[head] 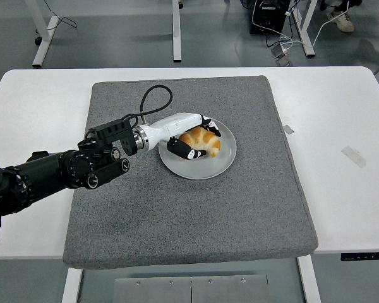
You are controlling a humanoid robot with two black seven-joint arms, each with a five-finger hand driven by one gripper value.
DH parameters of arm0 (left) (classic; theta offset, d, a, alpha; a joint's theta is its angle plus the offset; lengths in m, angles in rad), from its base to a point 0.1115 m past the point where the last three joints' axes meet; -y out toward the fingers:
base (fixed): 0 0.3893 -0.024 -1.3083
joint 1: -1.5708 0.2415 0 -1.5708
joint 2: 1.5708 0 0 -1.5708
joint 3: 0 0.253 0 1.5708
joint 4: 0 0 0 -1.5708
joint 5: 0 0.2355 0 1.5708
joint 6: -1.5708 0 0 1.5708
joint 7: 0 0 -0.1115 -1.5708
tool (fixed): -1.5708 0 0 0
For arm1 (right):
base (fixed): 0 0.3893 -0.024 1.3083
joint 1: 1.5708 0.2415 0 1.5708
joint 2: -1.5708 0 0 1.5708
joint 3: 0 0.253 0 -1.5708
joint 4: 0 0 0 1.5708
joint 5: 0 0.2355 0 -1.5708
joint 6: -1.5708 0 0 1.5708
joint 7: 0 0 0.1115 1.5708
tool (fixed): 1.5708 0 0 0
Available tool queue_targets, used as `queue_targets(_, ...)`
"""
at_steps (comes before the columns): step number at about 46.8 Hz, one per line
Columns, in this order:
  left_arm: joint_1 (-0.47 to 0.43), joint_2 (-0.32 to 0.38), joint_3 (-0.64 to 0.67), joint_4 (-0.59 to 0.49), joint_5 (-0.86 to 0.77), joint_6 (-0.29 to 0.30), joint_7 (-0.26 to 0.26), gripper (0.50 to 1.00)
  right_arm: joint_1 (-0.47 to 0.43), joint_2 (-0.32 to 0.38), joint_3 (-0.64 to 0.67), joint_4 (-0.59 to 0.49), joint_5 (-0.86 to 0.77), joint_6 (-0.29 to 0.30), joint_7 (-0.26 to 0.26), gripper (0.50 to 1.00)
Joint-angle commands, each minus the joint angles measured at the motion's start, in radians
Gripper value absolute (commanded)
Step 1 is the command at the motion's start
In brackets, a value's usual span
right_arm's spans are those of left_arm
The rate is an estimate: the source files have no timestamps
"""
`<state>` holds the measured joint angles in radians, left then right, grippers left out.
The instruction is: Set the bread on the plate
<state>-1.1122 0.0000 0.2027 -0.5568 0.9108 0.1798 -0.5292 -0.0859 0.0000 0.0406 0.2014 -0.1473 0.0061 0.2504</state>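
Note:
A golden croissant, the bread (203, 140), lies on the upper middle part of the round white plate (208, 170), which sits on the grey mat. My left hand (191, 142) reaches in from the left over the plate's left rim. Its white back and black fingers are curled around the bread's left side, with a black fingertip (191, 153) in front of it and others behind it. The bread looks to rest on the plate while still in the hand's hold. The right arm does not show.
The large grey mat (189, 221) covers the middle of the white table (341, 208). Two small bits of tape (354, 156) lie on the table to the right. Desk legs and cables stand on the floor beyond the far edge.

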Motion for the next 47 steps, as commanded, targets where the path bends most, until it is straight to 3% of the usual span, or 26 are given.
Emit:
queue_targets(1,0.0,0.0,0.0,0.0,-0.004,0.006,-0.002,0.89,0.0,0.0,-0.001,0.001,0.0,0.0,0.001,1.0)
queue_targets(6,0.002,0.0,-0.002,0.0,-0.009,0.017,-0.002,0.948,0.0,0.0,0.001,0.0,0.0,0.0,0.001,1.0)
queue_targets(11,0.0,0.0,-0.005,0.0,-0.01,0.018,-0.002,0.963,0.0,0.0,0.001,0.0,0.0,0.0,0.001,1.0)
queue_targets(23,-0.005,0.0,-0.029,0.0,-0.032,0.018,-0.002,0.971,0.0,0.0,-0.001,0.0,0.0,0.0,0.001,1.0)
queue_targets(47,-0.051,0.009,-0.12,-0.002,-0.332,0.015,0.0,0.974,0.0,0.0,-0.001,0.0,0.0,0.0,0.001,1.0)
